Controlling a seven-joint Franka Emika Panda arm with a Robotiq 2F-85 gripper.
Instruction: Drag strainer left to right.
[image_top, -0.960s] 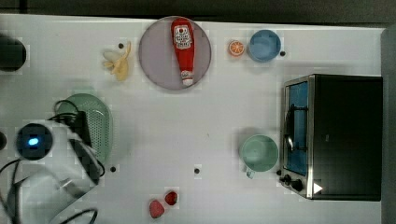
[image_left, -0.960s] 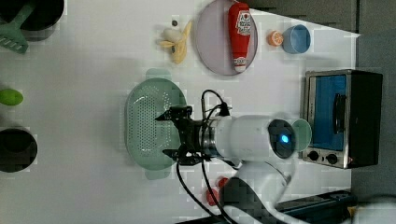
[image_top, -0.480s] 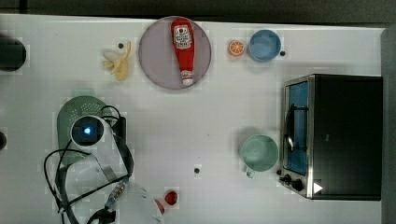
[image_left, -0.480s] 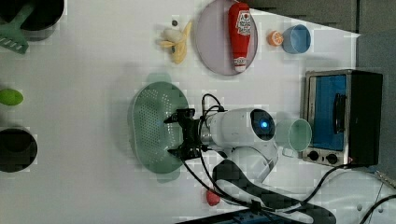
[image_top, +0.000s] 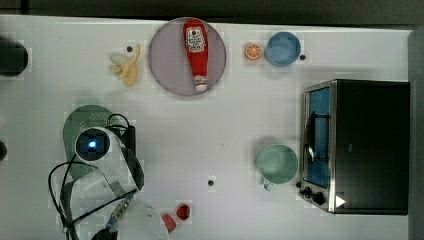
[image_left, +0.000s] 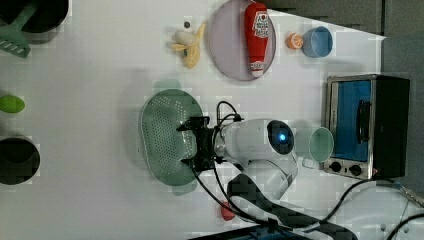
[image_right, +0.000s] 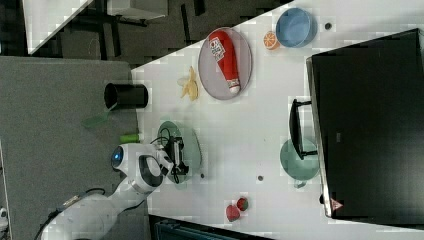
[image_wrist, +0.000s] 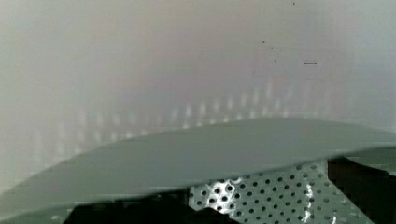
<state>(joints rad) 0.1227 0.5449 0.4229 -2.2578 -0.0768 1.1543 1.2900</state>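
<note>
where it rests, pale green oval strainer (image_left: 167, 135), rows of holes

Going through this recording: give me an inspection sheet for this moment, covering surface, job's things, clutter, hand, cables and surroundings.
Surface: white table, small dark dots on it.
Job's things: pale green strainer at the top view's left, upright on the table.
Clutter: ketchup bottle lying on a round plate; banana; orange slice beside a blue bowl; green mug in front of the toaster oven; two strawberries; black cup.
Hand: the hand is open down inside the strainer, both jaws on the inner side of the wall.
Cables: black cables loop along the wrist and arm.
Surroundings: grey floor beside the table.
</note>
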